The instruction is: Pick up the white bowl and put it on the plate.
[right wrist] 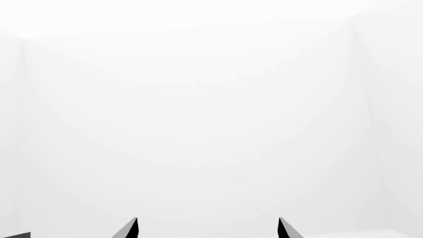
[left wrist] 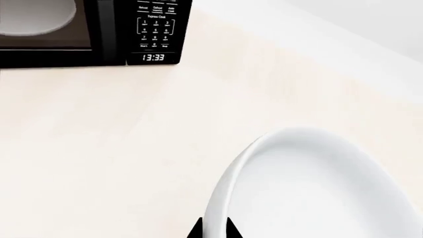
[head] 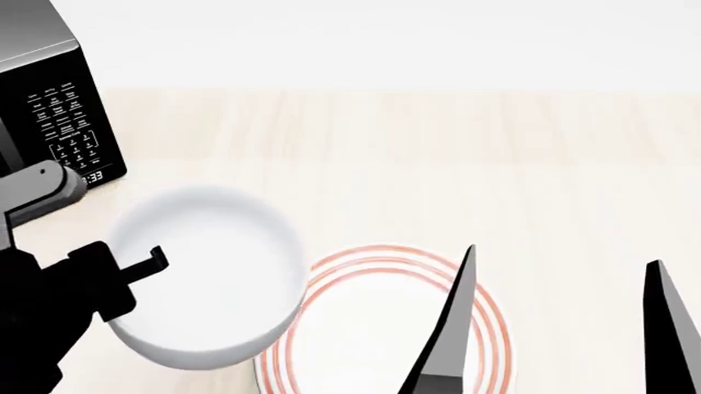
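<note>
The left claw [head: 148,261], angular and matte black, is pinching the rim of the smooth, glossy white bowl [head: 208,275], which is overlapping the flat red-ringed plate [head: 383,328] on the pale wood-grain table [head: 438,164]. The right claw [head: 559,328] is hanging wide open, gripping nothing. A boxy black microwave [head: 61,107] is sitting behind.

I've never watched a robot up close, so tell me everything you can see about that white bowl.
The white bowl is plain, deep and round, with smooth glossy walls and nothing visible inside. The left tool is clamped on its rim, one finger inside and one outside. From the head view it sits left of the red-ringed plate, overlapping that plate's edge, not centred on it. Whether it is lifted or resting cannot be told.
</note>
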